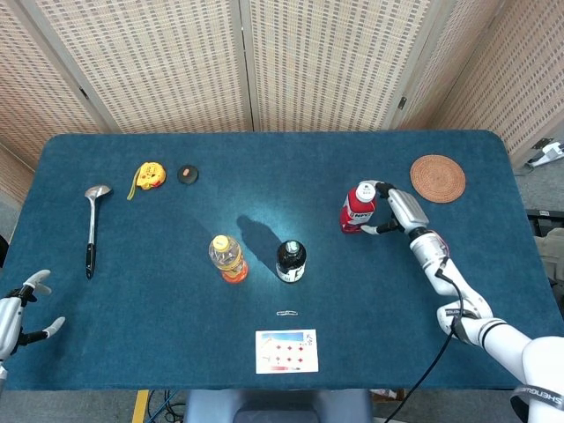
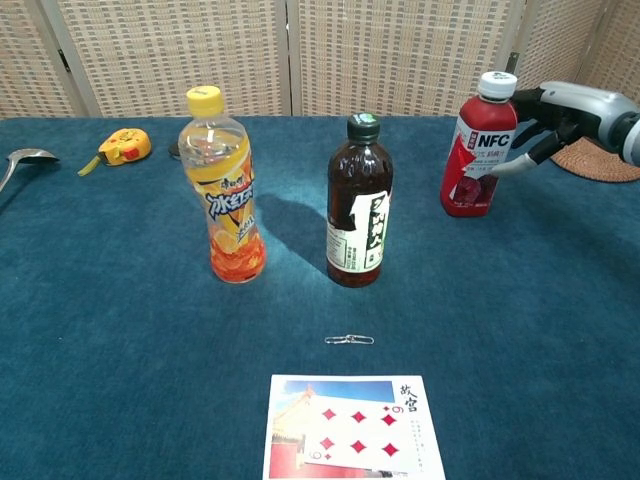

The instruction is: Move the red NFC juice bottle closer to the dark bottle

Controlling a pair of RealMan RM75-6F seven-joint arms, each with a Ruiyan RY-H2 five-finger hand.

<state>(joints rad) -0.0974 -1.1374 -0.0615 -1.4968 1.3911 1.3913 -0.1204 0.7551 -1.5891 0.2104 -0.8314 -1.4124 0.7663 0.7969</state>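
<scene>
The red NFC juice bottle stands upright at the right of the blue table. The dark bottle stands upright near the middle, to the left of it and closer to me. My right hand is against the red bottle's right side. Its fingers reach behind the neck and its thumb lies at the label, still spread, and I cannot see a firm grip. My left hand is held above the table's near left corner with its fingers apart and nothing in them.
An orange drink bottle stands left of the dark bottle. A woven coaster lies behind my right hand. A paper clip and a card lie near the front edge. A spoon, a yellow tape measure and a black disc are at the far left.
</scene>
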